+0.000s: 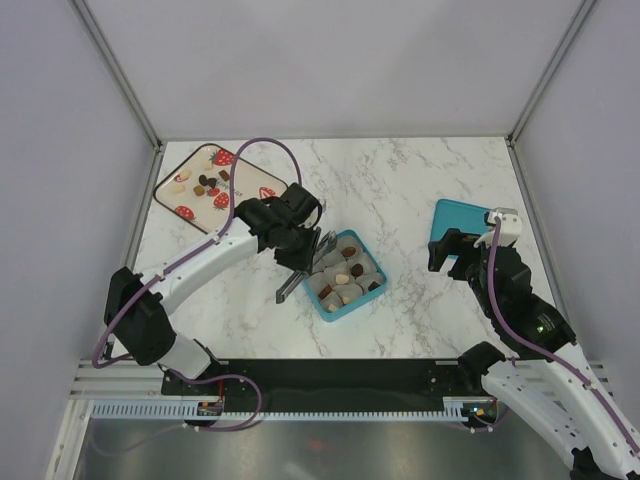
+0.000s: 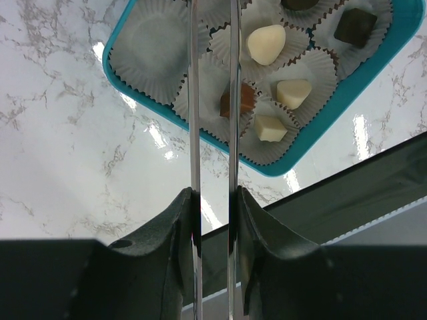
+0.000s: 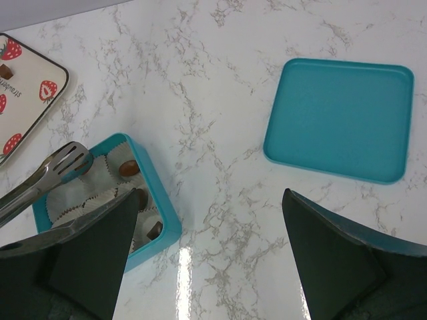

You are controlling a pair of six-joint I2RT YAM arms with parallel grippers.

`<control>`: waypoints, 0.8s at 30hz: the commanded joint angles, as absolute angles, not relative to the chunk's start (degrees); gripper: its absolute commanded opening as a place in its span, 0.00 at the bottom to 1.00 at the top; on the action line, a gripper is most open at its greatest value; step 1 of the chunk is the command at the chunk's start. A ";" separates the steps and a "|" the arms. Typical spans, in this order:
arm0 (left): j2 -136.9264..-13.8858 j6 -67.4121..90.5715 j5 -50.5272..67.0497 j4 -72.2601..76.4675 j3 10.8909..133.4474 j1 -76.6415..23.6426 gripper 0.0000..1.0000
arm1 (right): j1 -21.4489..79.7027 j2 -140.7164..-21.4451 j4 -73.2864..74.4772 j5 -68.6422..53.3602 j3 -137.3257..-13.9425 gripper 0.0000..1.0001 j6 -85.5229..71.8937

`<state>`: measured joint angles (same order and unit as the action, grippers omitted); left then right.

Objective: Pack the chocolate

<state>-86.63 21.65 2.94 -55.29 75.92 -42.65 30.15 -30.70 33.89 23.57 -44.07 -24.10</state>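
Observation:
A teal box [image 1: 340,312] of white paper cups holds several chocolates [image 1: 350,284]. More chocolates [image 1: 205,183] lie on the strawberry-print tray [image 1: 245,180] at the back left. My left gripper [image 1: 300,245] is shut on metal tongs [image 1: 305,268], which reach over the box's left side. In the left wrist view the tong blades [image 2: 194,133] stand slightly apart over the cups, with a brown piece [image 2: 243,100] in a cup at the right blade and cream-white pieces [image 2: 265,44] beside them. Whether the tongs hold anything cannot be told. My right gripper [image 1: 462,250] is open and empty above the table [image 3: 210,207], between the box [image 3: 167,213] and the lid.
A flat teal lid [image 1: 458,225] lies on the marble at the right, also in the right wrist view [image 3: 340,117]. The black rail of the arm bases [image 2: 373,167] runs along the near edge. White walls enclose the table on three sides.

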 commanded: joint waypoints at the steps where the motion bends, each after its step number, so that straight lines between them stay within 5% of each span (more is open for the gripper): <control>1: -84.20 23.73 2.20 -55.37 75.50 -43.16 0.33 | 30.15 -30.50 32.96 22.76 -45.62 0.97 -24.87; 24: -86.66 23.47 0.18 -55.28 76.20 -43.51 0.40 | 30.15 -30.15 33.05 22.94 -45.79 0.97 -24.70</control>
